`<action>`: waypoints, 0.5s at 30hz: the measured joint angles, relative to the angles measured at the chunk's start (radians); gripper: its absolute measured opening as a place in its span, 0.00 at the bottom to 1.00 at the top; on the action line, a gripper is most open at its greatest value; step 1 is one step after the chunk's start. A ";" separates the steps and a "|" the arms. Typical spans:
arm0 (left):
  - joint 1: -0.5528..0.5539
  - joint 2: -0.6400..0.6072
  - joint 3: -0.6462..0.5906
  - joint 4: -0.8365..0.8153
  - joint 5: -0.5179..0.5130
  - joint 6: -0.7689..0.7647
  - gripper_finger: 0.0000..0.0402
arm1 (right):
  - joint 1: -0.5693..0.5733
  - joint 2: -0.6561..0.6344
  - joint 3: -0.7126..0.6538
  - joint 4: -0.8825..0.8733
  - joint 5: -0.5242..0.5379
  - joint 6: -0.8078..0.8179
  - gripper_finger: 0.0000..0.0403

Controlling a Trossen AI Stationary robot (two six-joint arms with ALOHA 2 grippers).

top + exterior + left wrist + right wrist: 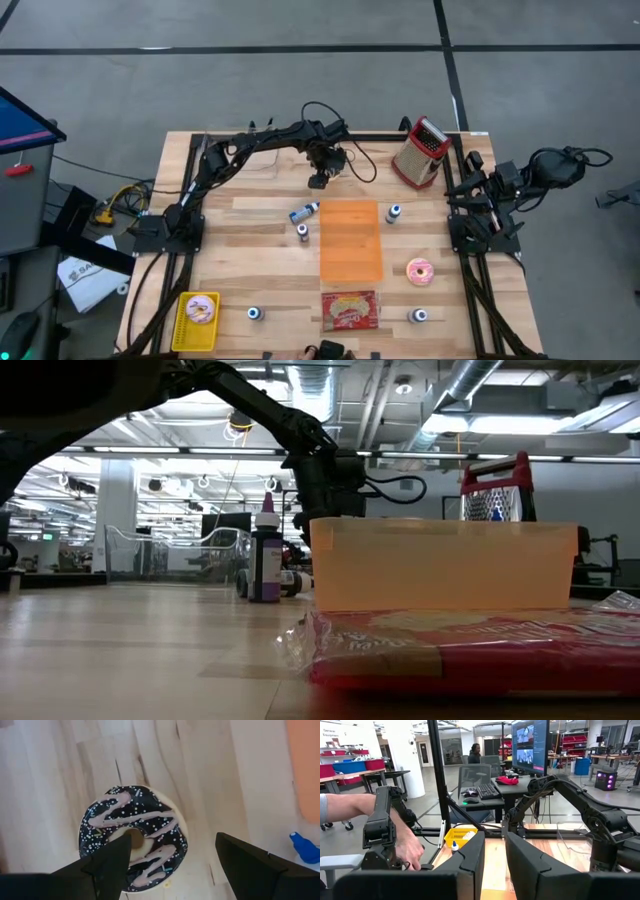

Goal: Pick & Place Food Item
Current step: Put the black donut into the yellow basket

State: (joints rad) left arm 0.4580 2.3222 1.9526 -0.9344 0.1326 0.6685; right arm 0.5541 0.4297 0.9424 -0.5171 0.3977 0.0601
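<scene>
A chocolate-iced doughnut [132, 837] with pink stripes and white sprinkles lies flat on the wooden table. My left gripper [172, 855] is open over it at the table's far middle [319, 176]. One finger [107, 865] shows in front of the doughnut's hole, and the other finger [250, 862] stands beyond its outer edge. I cannot tell whether either finger touches it. In the high view the gripper hides the doughnut. My right gripper [495, 855] waits folded at the table's right edge [478, 192], its fingers a narrow gap apart and empty.
An orange bin [350, 240] stands at the middle. A pink doughnut [420, 271], a red food packet [349, 309], a yellow tray [183, 322] holding a doughnut, a red grater [422, 150] and several small bottles, one lying [304, 212], surround it. A person's hand [407, 847] shows beside the table.
</scene>
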 joint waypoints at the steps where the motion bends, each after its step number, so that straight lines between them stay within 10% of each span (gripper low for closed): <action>1: 0.000 0.000 0.000 0.000 0.000 0.000 0.71 | 0.000 0.000 0.000 0.000 0.000 0.000 0.18; 15: -0.003 0.000 0.000 -0.011 -0.005 -0.019 0.71 | 0.000 0.000 0.000 -0.002 -0.004 -0.008 0.18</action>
State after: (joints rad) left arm 0.4553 2.3226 1.9522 -0.9455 0.1276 0.6491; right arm 0.5541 0.4297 0.9424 -0.5190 0.3939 0.0521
